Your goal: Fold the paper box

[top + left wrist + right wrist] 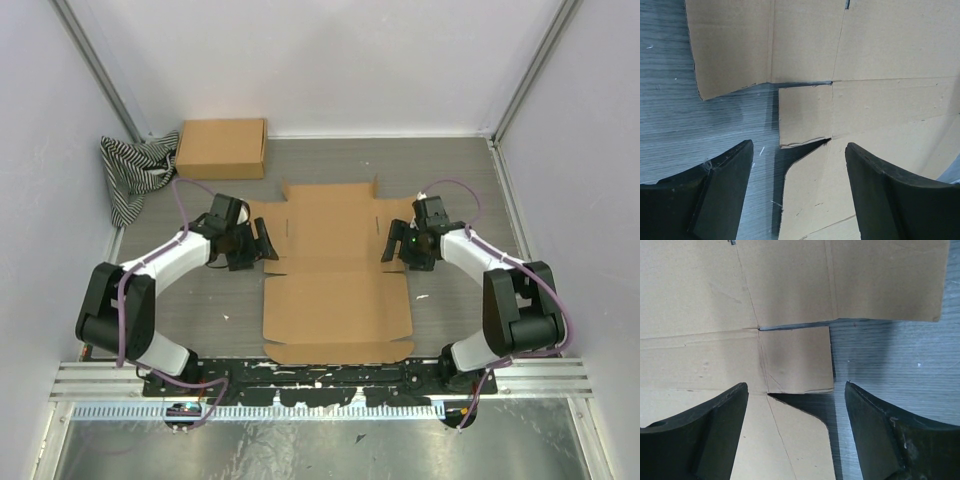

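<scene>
We are looking at the paper box point(335, 275), which is lying unfolded as a flat die-cut sheet in the middle of the table point(460, 175), between the two arms. Its largest panel is sitting nearest the arm bases with a narrow strip along its near edge, and a second panel with side flaps is stretching away toward the far wall. From the wrist views we are seeing creases, slits, a small squarish tab and a rounded flap at each side edge of the sheet, each casting a thin shadow on the grey tabletop. The left gripper point(262, 243) is hovering at the sheet's left edge, pointing inward at the side flap, its jaws spread wide with nothing pinched between them; its wrist camera is showing the small tab lying in the gap between the two dark fingers point(725, 185). The right gripper point(392, 243) is mirroring it at the sheet's right edge, jaws likewise spread wide and holding nothing, with the matching tab showing between its fingers point(715, 425). We cannot tell whether either set of fingertips is touching the cardboard. Farther out, a fully formed brown cardboard box point(222, 148) is sitting closed at the far left of the table, well apart from the sheet, and a black-and-white striped cloth point(135, 172) is lying bunched in the far left corner, just beside that box.
</scene>
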`<state>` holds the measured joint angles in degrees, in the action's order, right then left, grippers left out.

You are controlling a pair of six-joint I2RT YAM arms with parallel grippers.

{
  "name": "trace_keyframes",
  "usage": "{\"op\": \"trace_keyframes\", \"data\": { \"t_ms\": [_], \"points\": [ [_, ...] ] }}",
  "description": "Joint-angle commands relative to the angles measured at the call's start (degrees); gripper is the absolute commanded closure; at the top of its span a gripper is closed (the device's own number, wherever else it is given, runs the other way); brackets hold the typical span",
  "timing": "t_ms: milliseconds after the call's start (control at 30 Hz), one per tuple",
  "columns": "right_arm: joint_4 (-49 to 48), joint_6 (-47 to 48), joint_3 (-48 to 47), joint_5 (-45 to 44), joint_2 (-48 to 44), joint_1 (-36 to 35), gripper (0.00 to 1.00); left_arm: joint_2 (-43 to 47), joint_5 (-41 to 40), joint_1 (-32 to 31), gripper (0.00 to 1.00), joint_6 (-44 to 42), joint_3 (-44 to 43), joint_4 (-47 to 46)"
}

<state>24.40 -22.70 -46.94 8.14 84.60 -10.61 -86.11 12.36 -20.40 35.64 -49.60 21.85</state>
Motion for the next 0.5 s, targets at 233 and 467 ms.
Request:
{"op": "trace_keyframes", "data": {
  "t_ms": [233, 467],
  "points": [
    [-3.71, 0.01, 0.30, 1.74, 2.54, 0.15, 0.18, -3.66, -0.13, -0.01, 0.20, -1.78, -0.03, -1.06],
    [-3.49, 0.12, 0.09, 2.66, 3.78, 0.21, 0.19, -5.56, 2.21, -0.03, 0.21, -0.83, -0.30, -1.90]
  ]
}}
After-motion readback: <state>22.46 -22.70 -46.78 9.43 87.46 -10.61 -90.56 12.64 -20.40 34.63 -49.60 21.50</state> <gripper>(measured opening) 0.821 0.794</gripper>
